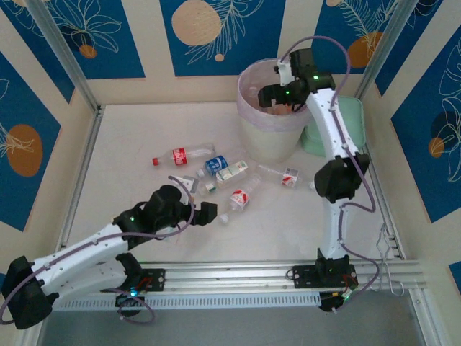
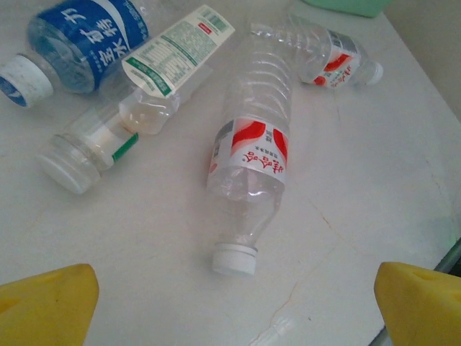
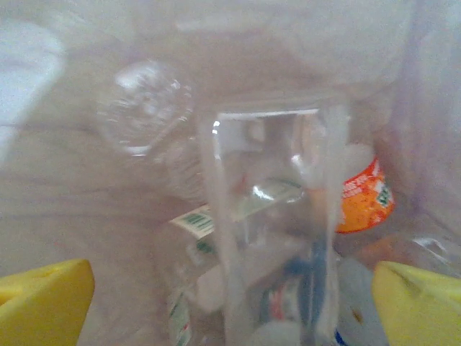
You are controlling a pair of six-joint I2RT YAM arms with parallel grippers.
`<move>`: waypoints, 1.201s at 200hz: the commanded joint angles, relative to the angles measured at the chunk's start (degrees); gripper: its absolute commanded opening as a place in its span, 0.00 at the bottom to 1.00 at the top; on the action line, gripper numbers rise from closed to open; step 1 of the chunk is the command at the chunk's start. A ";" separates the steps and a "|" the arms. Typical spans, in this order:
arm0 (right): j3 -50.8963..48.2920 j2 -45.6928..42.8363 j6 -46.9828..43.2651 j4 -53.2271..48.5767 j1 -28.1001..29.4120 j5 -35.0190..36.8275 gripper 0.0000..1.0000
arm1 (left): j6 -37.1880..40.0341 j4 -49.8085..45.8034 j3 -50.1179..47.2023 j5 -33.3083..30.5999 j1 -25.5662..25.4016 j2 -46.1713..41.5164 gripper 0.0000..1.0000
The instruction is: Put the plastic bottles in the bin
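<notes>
Several plastic bottles lie mid-table: a red-labelled one, a blue-labelled one, a green-and-white one, a red-and-white one and a clear one. My left gripper is open just short of the red-and-white bottle, whose white cap points between the yellow fingers. My right gripper hangs open over the bin. Between its spread fingers, untouched, is a blurred clear square bottle, above bottles lying in the pink bag.
A mint-green case stands right of the bin, against the right arm. In the bin lie an orange-labelled bottle and a clear round one. Aluminium rails frame the table. Bare table lies left of the bottles.
</notes>
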 commanded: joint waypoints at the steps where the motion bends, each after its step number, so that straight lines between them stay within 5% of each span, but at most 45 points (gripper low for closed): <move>1: -3.43 -9.71 2.33 4.49 -1.89 -6.26 0.99 | 2.73 -2.38 3.86 2.35 0.12 2.79 0.99; 39: -12.45 -20.31 7.46 8.47 -4.84 -8.39 0.99 | 4.90 -3.86 8.66 2.36 -1.75 10.81 0.99; 87: -49.69 -47.27 21.99 35.92 -12.21 -17.33 0.99 | 7.17 -5.33 14.03 2.15 -6.62 21.90 0.98; 142: -63.41 -58.78 20.77 26.98 -14.35 -21.54 0.99 | 9.38 -10.64 20.38 -3.79 -10.07 34.93 0.92; 240: -82.54 -74.57 24.91 23.82 -15.81 -22.62 1.00 | 11.90 -3.93 26.98 -9.25 -10.00 49.51 0.99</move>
